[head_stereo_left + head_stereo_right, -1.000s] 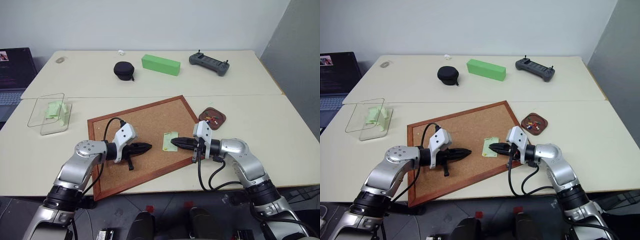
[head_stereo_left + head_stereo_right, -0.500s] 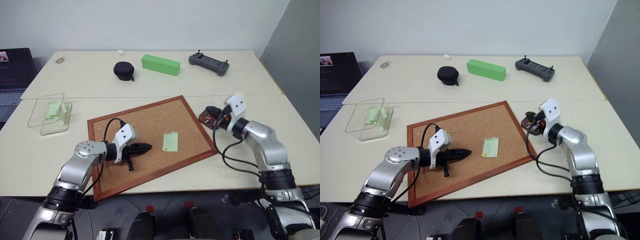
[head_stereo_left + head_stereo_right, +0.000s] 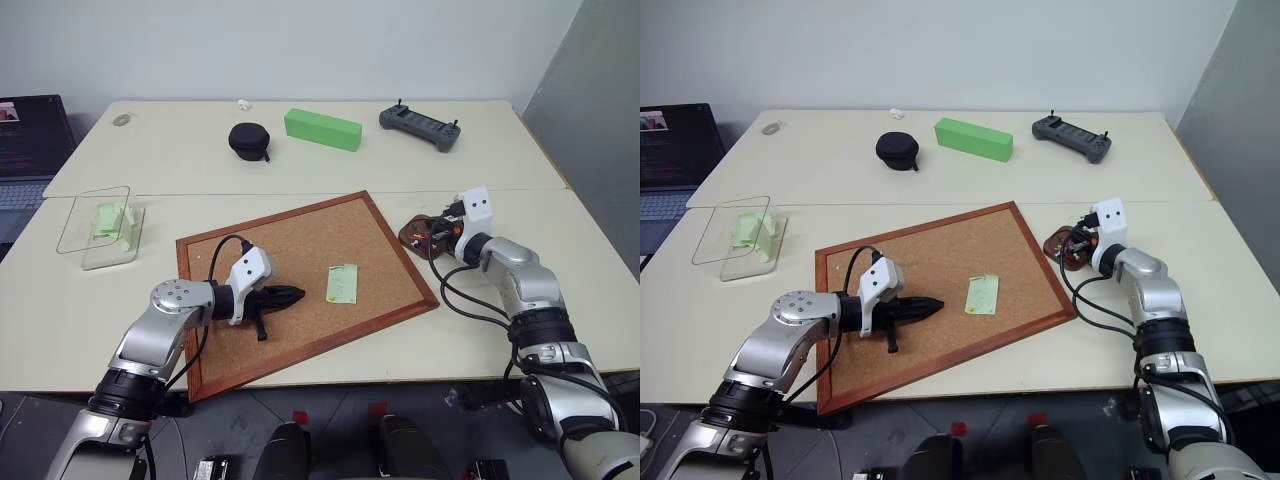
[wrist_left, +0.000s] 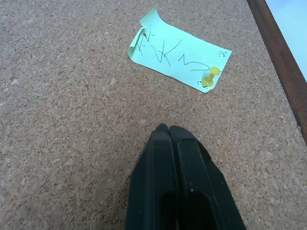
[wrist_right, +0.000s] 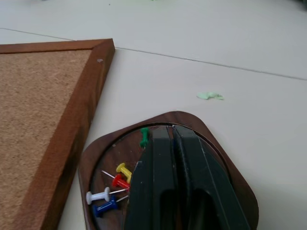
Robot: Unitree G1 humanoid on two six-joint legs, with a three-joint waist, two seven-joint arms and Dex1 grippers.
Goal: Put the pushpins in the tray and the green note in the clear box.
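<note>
Pushpins (image 5: 112, 189) in yellow, red, white, blue and green lay in the reddish-brown tray (image 5: 225, 165), where the right gripper (image 5: 170, 132) hung clenched over the dish; whether a pin sat between its tips could not be told. One yellow pushpin (image 4: 209, 77) pinned the green note (image 4: 178, 58) to the cork board (image 3: 290, 250), with the left gripper (image 4: 168, 129) clenched and empty just short of it. Pulling the note before drawing that pin would likely tear the paper. The tiny pin could also slip from the tips and roll off. The clear box (image 3: 98, 225), holding pale green slips, stood well apart on the robot's left. A green block (image 3: 322, 129), a black pouch (image 3: 246, 140) and a controller (image 3: 420, 127) lay beyond, out of the way.
</note>
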